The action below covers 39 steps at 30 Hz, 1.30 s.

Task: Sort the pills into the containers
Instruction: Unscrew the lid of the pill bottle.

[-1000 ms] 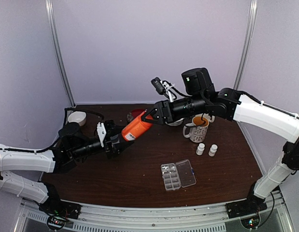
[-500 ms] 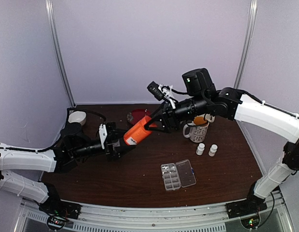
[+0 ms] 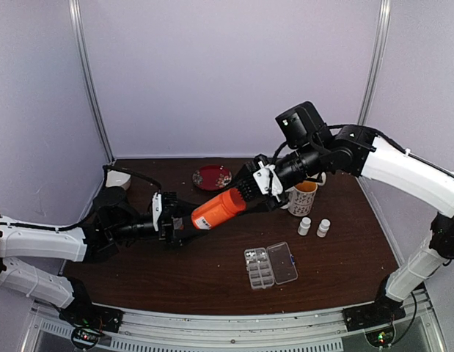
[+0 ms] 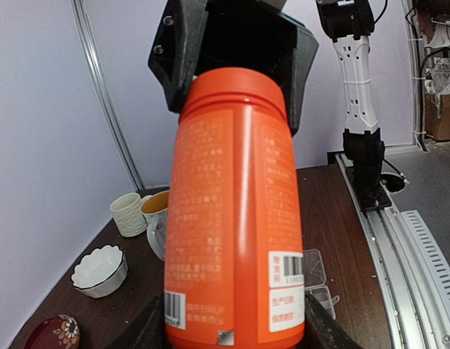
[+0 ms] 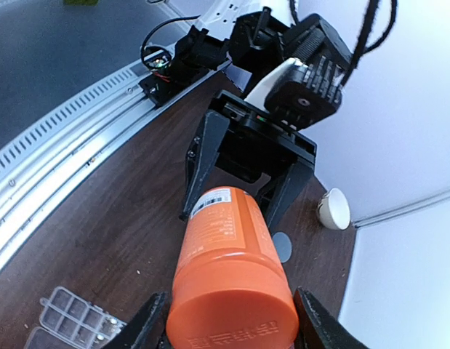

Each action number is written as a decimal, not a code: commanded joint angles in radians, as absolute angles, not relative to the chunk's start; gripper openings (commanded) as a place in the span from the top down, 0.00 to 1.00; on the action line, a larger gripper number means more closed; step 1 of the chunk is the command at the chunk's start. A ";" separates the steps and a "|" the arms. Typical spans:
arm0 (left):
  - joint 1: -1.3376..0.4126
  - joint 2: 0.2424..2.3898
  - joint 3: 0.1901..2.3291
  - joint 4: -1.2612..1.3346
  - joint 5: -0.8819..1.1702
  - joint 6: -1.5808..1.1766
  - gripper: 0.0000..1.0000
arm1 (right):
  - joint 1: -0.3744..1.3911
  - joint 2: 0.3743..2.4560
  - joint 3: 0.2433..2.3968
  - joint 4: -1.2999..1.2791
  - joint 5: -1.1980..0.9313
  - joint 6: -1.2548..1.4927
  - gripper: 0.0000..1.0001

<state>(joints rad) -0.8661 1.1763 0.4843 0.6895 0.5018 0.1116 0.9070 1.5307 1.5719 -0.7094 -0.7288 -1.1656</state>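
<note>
An orange bottle (image 3: 219, 209) hangs tilted above the table, held at both ends. My left gripper (image 3: 179, 220) is shut on its base (image 4: 235, 320), its fingers (image 4: 148, 329) pressed against the sides. My right gripper (image 3: 252, 192) is shut on the capped end (image 5: 232, 320), one finger (image 5: 146, 327) on each side. The clear pill box (image 3: 271, 265) lies open on the table in front, right of centre, with its containers in two rows. Tiny whitish pills (image 5: 98, 337) show in a few compartments. The box edge (image 4: 315, 280) peeks out behind the bottle.
Two small white bottles (image 3: 315, 226) stand right of the box. A mug (image 3: 304, 196) and a ribbed cup (image 4: 129, 213) are behind them. A red plate (image 3: 212, 177) and a white bowl (image 3: 118, 178) sit at the back. A grey disc (image 5: 280, 247) lies under the bottle.
The orange bottle, held by both grippers, has moved down and to the right. The right wrist has rolled round, its camera swinging from above to the near side.
</note>
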 commanded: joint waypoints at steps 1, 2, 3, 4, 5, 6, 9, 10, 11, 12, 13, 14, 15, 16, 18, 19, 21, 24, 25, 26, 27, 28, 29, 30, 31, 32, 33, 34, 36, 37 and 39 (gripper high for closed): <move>-0.864 1.159 0.516 0.796 0.519 0.072 0.90 | 0.909 1.557 1.617 -0.806 -0.669 -1.528 0.89; -0.864 1.160 0.517 0.794 0.522 0.071 0.90 | 0.912 1.559 1.622 -0.800 -0.658 -1.541 0.88; -0.864 1.162 0.518 0.795 0.524 0.068 0.90 | 0.914 1.560 1.623 -0.795 -0.652 -1.551 0.89; -0.864 1.165 0.518 0.794 0.525 0.066 0.90 | 0.915 1.558 1.623 -0.785 -0.651 -1.555 0.89; -0.863 1.165 0.518 0.796 0.526 0.065 0.90 | 0.917 1.557 1.622 -0.777 -0.654 -1.554 0.89; -0.864 1.167 0.518 0.796 0.526 0.064 0.90 | 0.918 1.556 1.621 -0.766 -0.659 -1.551 0.89; -0.863 1.172 0.520 0.795 0.525 0.064 0.88 | 0.920 1.550 1.618 -0.741 -0.661 -1.516 0.92; -0.864 1.174 0.521 0.795 0.523 0.065 0.85 | 0.920 1.551 1.624 -0.741 -0.663 -1.499 0.93; -0.864 1.177 0.523 0.795 0.521 0.065 0.80 | 0.921 1.553 1.630 -0.747 -0.666 -1.489 0.94; -0.864 1.179 0.524 0.795 0.518 0.064 0.73 | 0.921 1.554 1.633 -0.748 -0.670 -1.474 0.95; -0.864 1.181 0.525 0.793 0.517 0.065 0.69 | 0.921 1.555 1.638 -0.748 -0.672 -1.449 0.95; -0.864 1.182 0.525 0.794 0.515 0.065 0.65 | 0.921 1.557 1.646 -0.750 -0.677 -1.426 0.95; -0.863 1.182 0.525 0.795 0.511 0.065 0.62 | 0.921 1.558 1.653 -0.759 -0.682 -1.408 0.96; -0.864 1.182 0.525 0.795 0.507 0.065 0.59 | 0.921 1.557 1.660 -0.761 -0.684 -1.390 0.96; -0.864 1.180 0.523 0.795 0.502 0.069 0.59 | 0.920 1.557 1.669 -0.745 -0.687 -1.307 0.96; -0.864 1.177 0.523 0.795 0.497 0.071 0.60 | 0.921 1.557 1.676 -0.746 -0.688 -1.277 0.96; -0.863 1.175 0.524 0.794 0.492 0.071 0.63 | 0.920 1.555 1.676 -0.767 -0.694 -1.275 0.97; -0.864 1.178 0.526 0.795 0.492 0.071 0.58 | 0.921 1.547 1.658 -0.748 -0.696 -1.238 0.99; -0.864 1.180 0.526 0.797 0.493 0.071 0.58 | 0.921 1.546 1.657 -0.746 -0.694 -1.227 0.99; -0.864 1.182 0.527 0.798 0.492 0.071 0.58 | 0.921 1.547 1.659 -0.747 -0.693 -1.218 0.99; -0.864 1.185 0.528 0.797 0.493 0.071 0.60 | 0.921 1.549 1.661 -0.750 -0.693 -1.215 0.99; -0.864 1.186 0.530 0.798 0.494 0.071 0.64 | 0.920 1.549 1.662 -0.752 -0.693 -1.215 0.99; -0.864 1.189 0.533 0.796 0.497 0.070 0.67 | 0.920 1.549 1.661 -0.753 -0.694 -1.215 0.99; -0.863 1.190 0.535 0.796 0.499 0.069 0.71 | 0.921 1.548 1.659 -0.749 -0.695 -1.215 0.99; -0.864 1.192 0.538 0.795 0.501 0.069 0.75 | 0.922 1.548 1.658 -0.749 -0.694 -1.216 0.98; -0.864 1.193 0.540 0.793 0.503 0.069 0.79 | 0.922 1.548 1.658 -0.752 -0.695 -1.222 0.97; -0.864 1.191 0.541 0.793 0.502 0.068 0.83 | 0.922 1.548 1.657 -0.760 -0.694 -1.237 0.95; -0.864 1.190 0.541 0.798 0.502 0.068 0.88 | 0.923 1.547 1.656 -0.763 -0.692 -1.247 0.93; -0.863 1.185 0.529 0.822 0.495 0.062 0.95 | 0.924 1.546 1.651 -0.755 -0.685 -1.239 0.82; -0.864 1.183 0.523 0.833 0.489 0.059 1.00 | 0.923 1.543 1.651 -0.746 -0.680 -1.219 0.74; -0.863 1.178 0.516 0.839 0.482 0.057 1.00 | 0.922 1.547 1.660 -0.732 -0.672 -1.159 0.63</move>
<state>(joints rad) -0.8650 1.1915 0.4995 0.7177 0.5083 0.0849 0.9188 1.5494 1.6432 -0.7738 -0.7025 -1.2404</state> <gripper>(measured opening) 0.544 0.547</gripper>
